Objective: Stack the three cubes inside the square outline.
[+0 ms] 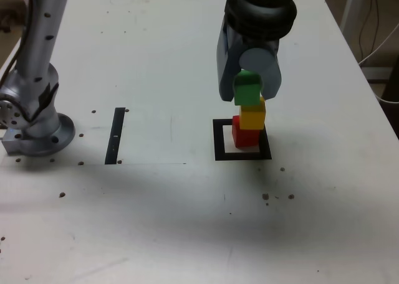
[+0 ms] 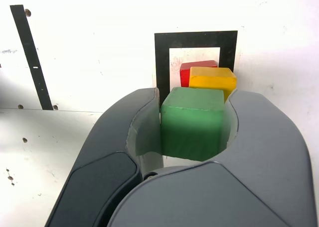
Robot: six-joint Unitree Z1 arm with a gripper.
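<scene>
A red cube (image 1: pixel 242 136) stands inside the square outline (image 1: pixel 219 148), with a yellow cube (image 1: pixel 253 116) stacked on it. My gripper (image 1: pixel 249 80) is shut on a green cube (image 1: pixel 247 89) right at the top of the yellow one, shifted a little toward the exterior view's left. Whether green rests on yellow I cannot tell. In the wrist view the green cube (image 2: pixel 192 122) fills the space between the jaws of the gripper (image 2: pixel 195 95), with the yellow cube (image 2: pixel 212 79), the red cube (image 2: pixel 192 69) and the square outline (image 2: pixel 162 62) beyond it.
A straight black strip (image 1: pixel 116 136) lies on the white table at the exterior view's left of the square, also in the wrist view (image 2: pixel 31 57). The arm's grey base (image 1: pixel 34 125) stands at the far left. Small dark holes dot the tabletop.
</scene>
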